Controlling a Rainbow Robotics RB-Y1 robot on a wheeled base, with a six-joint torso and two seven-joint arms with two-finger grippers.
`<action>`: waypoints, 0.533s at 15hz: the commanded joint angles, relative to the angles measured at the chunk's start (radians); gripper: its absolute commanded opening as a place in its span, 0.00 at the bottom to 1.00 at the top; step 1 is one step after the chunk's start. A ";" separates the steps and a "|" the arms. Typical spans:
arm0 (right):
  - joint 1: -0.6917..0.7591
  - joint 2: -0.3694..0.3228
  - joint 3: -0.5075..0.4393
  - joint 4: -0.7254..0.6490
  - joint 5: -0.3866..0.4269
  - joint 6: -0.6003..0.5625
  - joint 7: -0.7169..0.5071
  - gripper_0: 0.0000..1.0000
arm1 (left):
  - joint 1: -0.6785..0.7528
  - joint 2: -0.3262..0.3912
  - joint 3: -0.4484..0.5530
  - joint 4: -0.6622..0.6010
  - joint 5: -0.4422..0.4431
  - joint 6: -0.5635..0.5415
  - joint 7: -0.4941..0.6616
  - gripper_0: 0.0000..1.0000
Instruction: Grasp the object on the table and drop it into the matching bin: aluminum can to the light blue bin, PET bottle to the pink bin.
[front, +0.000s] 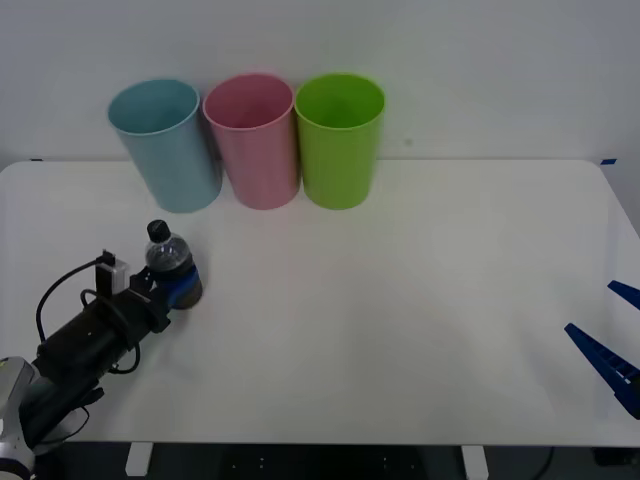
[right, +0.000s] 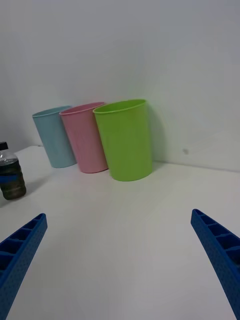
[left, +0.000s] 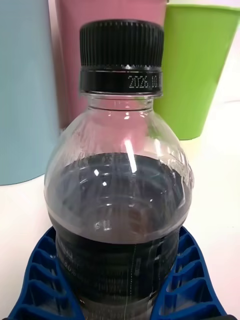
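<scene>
Front view: the bottle (front: 168, 262) stands upright on the white counter (front: 400, 300), toward its left side, in front of the light blue bin (front: 165, 143). The left end effector (front: 181, 290) has its blue fingers around the bottle's dark lower body. The pink bin (front: 254, 138) stands just right of the blue one, with a green bin (front: 341, 138) beyond it; all three line the back edge. The bottle appears to rest on the counter, so the lift has not begun. The right end effector (front: 612, 345) waits at the counter's right edge, well apart from everything.

Right wrist view: its own blue fingers (right: 20, 250) are spread wide with nothing between them. Farther off, the bottle (right: 10, 175) stands upright near the blue bin (right: 54, 136), with the pink bin (right: 87, 136) and green bin (right: 125, 139) alongside.

Left wrist view: the bottle (left: 119, 190) sits close up between the two ribbed fingers (left: 37, 280), which press against both sides of its lower body, pinching it. The pink bin (left: 107, 30) rises directly behind the black cap.

My reading: the grasp looks made. What remains is lifting, carrying the bottle to the pink bin's mouth and releasing it.
</scene>
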 joint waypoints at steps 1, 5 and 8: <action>0.000 0.000 0.000 0.000 0.000 0.000 0.000 1.00 | 0.005 0.002 0.021 -0.001 0.002 -0.035 0.006 0.00; 0.000 0.000 0.000 0.000 0.000 0.000 0.000 1.00 | 0.051 0.032 0.025 -0.062 0.056 -0.073 0.029 0.00; 0.000 0.000 0.000 0.000 0.000 0.000 0.000 1.00 | 0.139 0.054 0.022 -0.166 0.117 -0.073 0.055 0.00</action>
